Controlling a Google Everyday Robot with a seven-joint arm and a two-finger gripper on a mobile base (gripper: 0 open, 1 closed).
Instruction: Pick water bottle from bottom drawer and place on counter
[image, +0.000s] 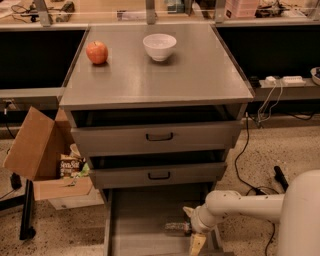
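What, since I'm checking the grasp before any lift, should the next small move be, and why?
Probably ease the end effector slightly further left over the water bottle, then close. The bottle lies on its side on the floor of the bottom drawer, and the open end effector seems to reach only its right end, not yet its body.

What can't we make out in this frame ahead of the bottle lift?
1) Camera view: water bottle right end, hidden behind the gripper low over the bottom drawer right side; contact unconfirmable.
2) Camera view: bottom drawer's front, cut off by the lower image edge.
3) Camera view: insides of the two handled drawers, dark under the counter.
4) Camera view: print on the packets in the cardboard box, too small.
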